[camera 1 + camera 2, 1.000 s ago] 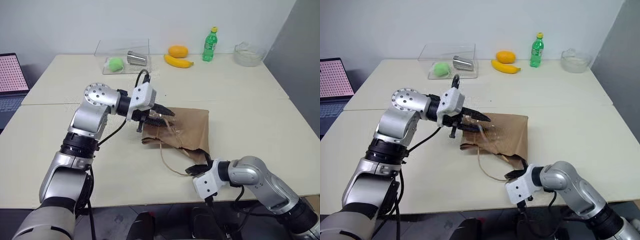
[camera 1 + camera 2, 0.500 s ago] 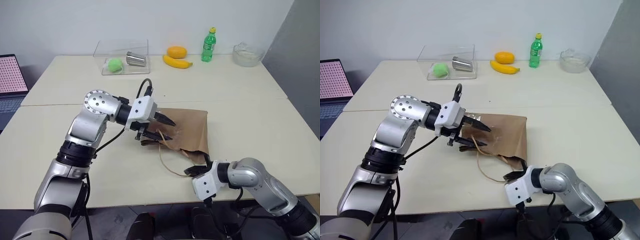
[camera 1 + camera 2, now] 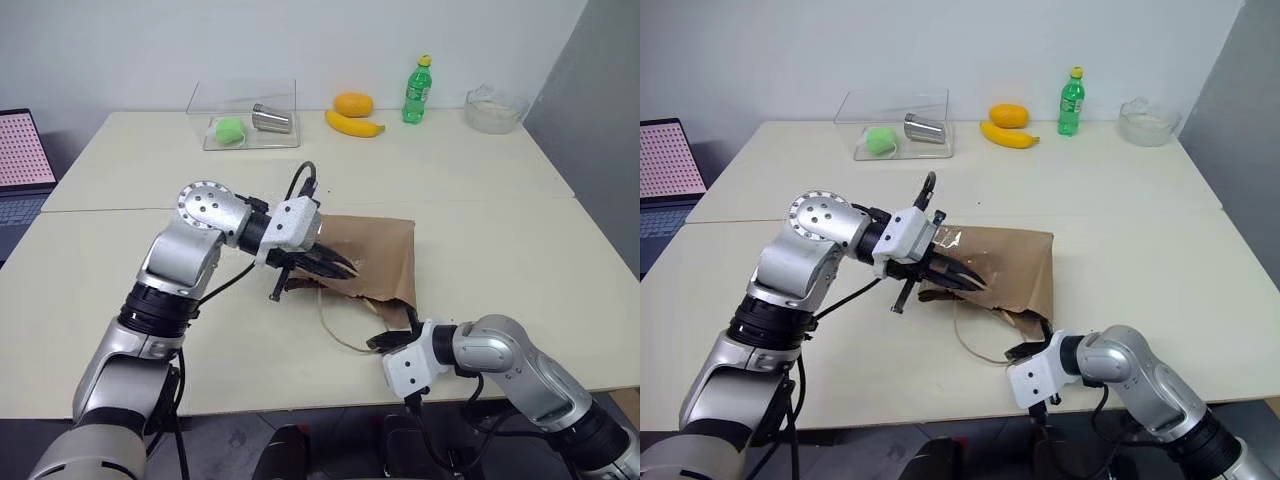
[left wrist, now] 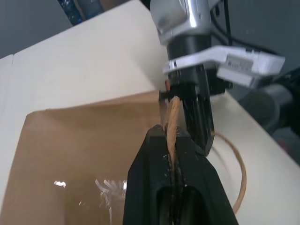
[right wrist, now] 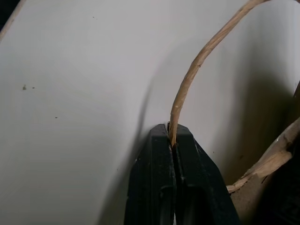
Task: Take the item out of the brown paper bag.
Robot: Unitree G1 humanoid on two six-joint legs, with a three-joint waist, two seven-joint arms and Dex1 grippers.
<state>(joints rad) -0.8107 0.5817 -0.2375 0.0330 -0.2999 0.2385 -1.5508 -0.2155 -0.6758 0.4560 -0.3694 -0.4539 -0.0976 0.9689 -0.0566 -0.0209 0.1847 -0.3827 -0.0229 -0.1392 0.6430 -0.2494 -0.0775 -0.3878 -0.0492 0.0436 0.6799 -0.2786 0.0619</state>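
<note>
Left gripper point(image 3: 338, 268) now pinched on one bag handle point(image 4: 172, 123), right gripper point(image 5: 172, 133) clamped on another; banana point(image 3: 354, 123) far behind.

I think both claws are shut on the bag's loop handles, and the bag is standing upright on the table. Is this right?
Not entirely. The brown paper bag lies flat on the table, not upright; the left eye view shows this. The rest holds: the left claw is shut on one tan loop handle, and the right claw is shut on the other loop handle.
</note>
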